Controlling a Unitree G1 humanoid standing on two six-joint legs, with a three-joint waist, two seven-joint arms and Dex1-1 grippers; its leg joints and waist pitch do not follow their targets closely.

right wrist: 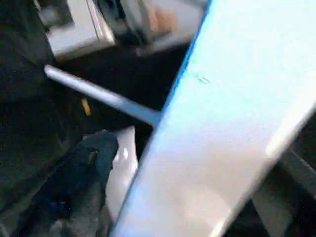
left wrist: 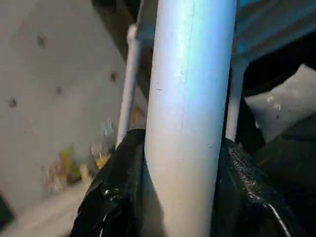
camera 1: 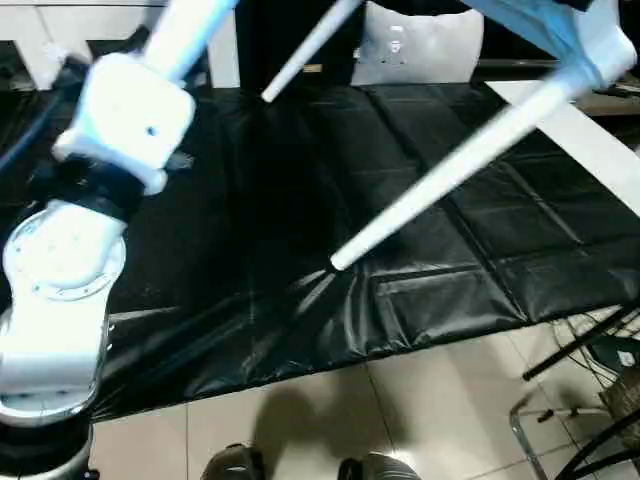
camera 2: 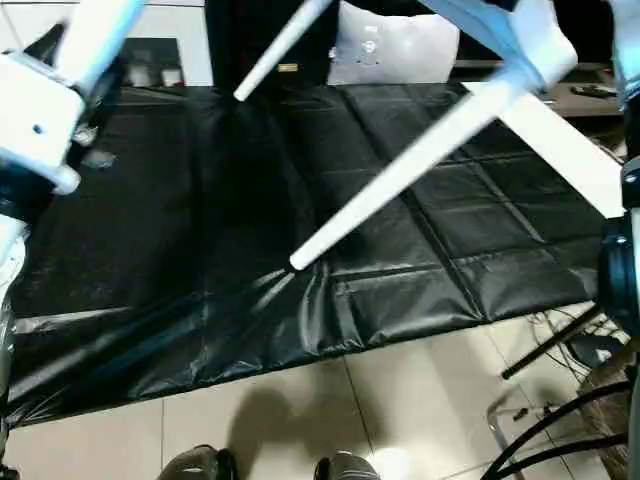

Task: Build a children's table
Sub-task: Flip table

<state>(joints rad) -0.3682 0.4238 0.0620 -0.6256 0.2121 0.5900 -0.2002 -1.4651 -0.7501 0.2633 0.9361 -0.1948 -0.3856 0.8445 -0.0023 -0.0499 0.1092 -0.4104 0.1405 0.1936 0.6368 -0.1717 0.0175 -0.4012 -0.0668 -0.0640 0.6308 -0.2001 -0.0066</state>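
Children's table (camera 1: pixel 585 45): held aloft, legs fitted; left gripper (left wrist: pixel 182 197) clenched on one leg (left wrist: pixel 190 98); right gripper fingers unreadable (cannot tell); black sheet (camera 1: pixel 300 220) and tile floor (camera 1: pixel 440 400) lie open below.

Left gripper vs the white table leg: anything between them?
Nothing visible. The left gripper has its black fingers on either side of the white round tapered plastic leg, right against it.

1. A wrinkled black plastic sheet (camera 1: pixel 300 230) is lying spread across a raised table top.
2. A black wire rack (camera 1: pixel 590 400) is standing just beside the sheet's corner.
3. A white crumpled bag (camera 1: pixel 415 45) is sitting beyond the sheet's far edge.
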